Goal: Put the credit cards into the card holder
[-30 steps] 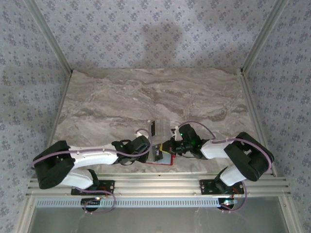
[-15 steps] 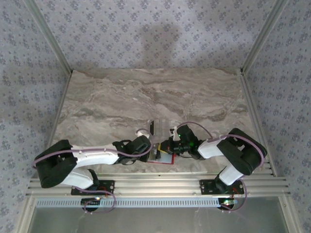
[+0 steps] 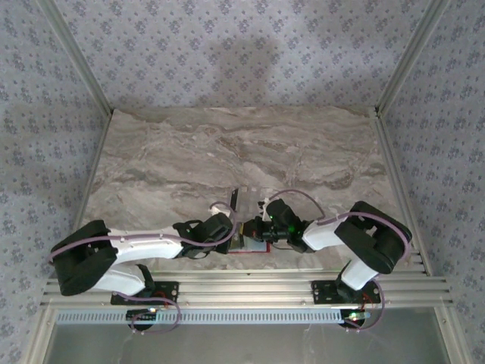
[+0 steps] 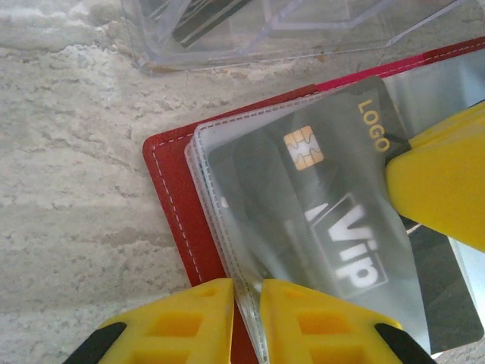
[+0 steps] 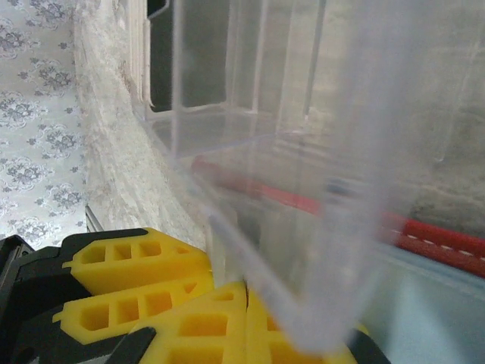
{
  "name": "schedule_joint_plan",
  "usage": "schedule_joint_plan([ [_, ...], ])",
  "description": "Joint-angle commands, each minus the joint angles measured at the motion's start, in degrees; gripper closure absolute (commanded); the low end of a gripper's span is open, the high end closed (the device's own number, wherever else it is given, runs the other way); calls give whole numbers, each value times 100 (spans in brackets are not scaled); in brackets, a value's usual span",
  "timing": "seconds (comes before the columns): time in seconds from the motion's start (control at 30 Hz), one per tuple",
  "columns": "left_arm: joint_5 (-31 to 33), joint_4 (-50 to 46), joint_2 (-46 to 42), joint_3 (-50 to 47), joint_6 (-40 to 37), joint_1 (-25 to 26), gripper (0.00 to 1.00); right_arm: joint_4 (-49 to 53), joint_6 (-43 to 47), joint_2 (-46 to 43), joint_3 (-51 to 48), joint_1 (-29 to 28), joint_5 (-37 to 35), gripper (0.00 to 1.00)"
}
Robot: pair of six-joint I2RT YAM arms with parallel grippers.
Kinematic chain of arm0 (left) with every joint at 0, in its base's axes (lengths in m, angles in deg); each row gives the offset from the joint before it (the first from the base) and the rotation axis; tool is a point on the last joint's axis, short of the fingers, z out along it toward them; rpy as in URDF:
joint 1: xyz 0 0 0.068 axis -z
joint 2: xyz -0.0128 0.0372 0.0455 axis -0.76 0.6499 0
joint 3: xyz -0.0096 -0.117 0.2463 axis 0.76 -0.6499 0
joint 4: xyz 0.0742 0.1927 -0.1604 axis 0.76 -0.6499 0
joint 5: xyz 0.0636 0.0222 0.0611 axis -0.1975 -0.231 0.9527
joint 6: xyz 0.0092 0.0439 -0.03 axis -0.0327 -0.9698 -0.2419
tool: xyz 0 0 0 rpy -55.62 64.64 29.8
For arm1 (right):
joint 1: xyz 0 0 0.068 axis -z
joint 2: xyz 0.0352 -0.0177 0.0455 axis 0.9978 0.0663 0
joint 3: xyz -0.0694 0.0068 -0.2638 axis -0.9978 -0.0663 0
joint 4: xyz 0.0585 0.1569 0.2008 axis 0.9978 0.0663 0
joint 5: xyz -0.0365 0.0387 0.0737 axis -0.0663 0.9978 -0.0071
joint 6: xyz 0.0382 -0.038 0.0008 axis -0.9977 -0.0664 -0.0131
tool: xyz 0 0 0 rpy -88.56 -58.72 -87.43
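The credit card [image 4: 318, 227], black with a gold chip, lay partly inside a clear sleeve [image 4: 220, 163] of the card holder [image 4: 178, 205]. The holder rested open on the worktop [image 4: 76, 152], red cover down. The right fingers [image 4: 443, 182] were closed and, by the look of it, pinched the card's edge on the side away from the holder's red border. The left fingers [image 4: 303, 322] were nearly together at the holder's left edge, gripping the sleeve leaves there. Just beyond the holder's far edge stood a clear box [image 4: 303, 23] with a second card [image 4: 204, 19] inside.

Several leaves were stacked close together, so a further push might drive the card between two leaves instead of into a pocket, or buckle the plastic. If the left grip slipped, the holder would likely skate along with the card. The right fingers also sat close to the box and might nudge it.
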Motion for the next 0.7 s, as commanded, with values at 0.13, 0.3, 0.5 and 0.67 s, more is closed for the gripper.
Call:
schedule_joint_plan([
  [0.13, -131, -137, 59, -53, 60, 60, 81, 940, 449, -43, 308, -480, -439, 96],
  [0.3, -75, -161, 27, -52, 56, 52, 80, 1930, 797, -460, 462, -598, -888, 90],
  [0.5, -145, -160, -125, -44, 46, 42, 77, 2503, 903, -540, 639, -628, -1007, 76],
  [0.67, -262, -184, -258, -53, 16, 34, 74, 2624, 898, -570, 644, -683, -1120, 63],
])
